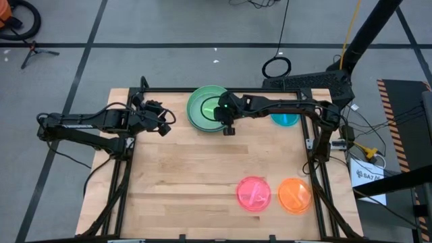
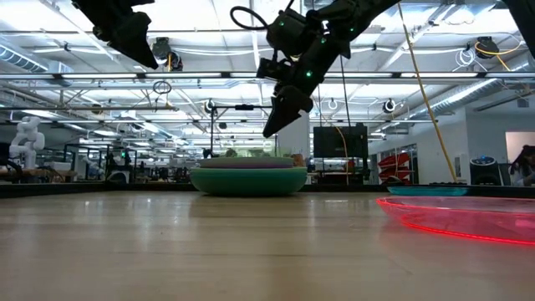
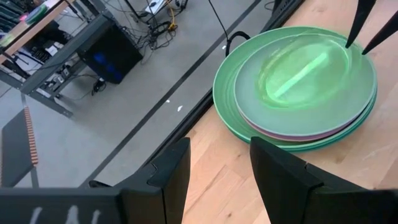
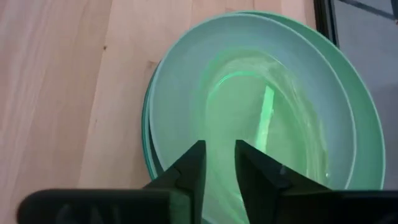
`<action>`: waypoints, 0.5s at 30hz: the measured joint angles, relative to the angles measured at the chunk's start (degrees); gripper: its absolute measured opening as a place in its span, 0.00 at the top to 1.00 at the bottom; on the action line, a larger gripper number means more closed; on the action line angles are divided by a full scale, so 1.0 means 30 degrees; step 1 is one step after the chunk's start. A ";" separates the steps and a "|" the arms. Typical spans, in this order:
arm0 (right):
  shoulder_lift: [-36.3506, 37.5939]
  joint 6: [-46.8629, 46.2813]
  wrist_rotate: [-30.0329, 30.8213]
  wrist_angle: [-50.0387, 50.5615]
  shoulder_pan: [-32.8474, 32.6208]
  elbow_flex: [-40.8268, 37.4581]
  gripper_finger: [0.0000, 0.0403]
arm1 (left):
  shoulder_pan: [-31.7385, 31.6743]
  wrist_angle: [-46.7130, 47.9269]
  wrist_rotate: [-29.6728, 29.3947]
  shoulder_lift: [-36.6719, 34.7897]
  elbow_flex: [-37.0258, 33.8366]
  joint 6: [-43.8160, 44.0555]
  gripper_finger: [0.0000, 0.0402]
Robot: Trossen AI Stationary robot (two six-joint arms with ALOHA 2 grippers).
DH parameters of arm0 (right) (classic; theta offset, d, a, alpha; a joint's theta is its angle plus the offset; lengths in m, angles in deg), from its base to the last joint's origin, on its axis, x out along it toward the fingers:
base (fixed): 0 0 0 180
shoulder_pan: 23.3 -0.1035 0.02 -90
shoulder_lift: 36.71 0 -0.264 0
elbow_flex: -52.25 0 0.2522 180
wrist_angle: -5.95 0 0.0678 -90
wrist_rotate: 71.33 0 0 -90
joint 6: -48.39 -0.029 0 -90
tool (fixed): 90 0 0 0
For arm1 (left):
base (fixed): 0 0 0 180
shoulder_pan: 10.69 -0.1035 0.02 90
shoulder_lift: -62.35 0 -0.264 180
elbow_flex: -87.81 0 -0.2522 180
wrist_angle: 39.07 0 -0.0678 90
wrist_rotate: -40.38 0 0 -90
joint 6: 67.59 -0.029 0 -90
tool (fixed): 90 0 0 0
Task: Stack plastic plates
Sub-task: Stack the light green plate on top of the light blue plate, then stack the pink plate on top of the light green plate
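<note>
Overhead, right hand [image 1: 228, 129] slightly spread above lime plate [image 1: 214, 108] on green stack [image 1: 196, 111]; left hand [image 1: 163, 123] spread.

A stack of plates [image 1: 202, 108] sits at the far middle of the surface [image 1: 196, 175], with a smaller plate [image 4: 261, 134] lying on top of it. The right tool [image 1: 228, 129] hangs over the stack's near right edge, clear of it. The left tool [image 1: 164, 126] hovers to the stack's left, near the surface's far left corner. Another plate [image 1: 285, 119] lies right of the stack, under the right arm. Two more plates [image 1: 254, 194] [image 1: 294, 195] lie side by side at the near right, not quite touching.
</note>
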 joint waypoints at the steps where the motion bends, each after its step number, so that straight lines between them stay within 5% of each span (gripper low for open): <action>1: 0.0000 -0.0203 0.0007 0.0109 -0.0006 0.0000 0.79 | -0.0002 0.0005 0.0002 -0.0005 0.0000 0.0026 0.57; 15: 0.2281 -0.5588 -0.1464 0.5953 -0.0971 0.0000 0.73 | 0.0000 0.0007 0.0015 -0.0002 -0.0002 0.0172 0.57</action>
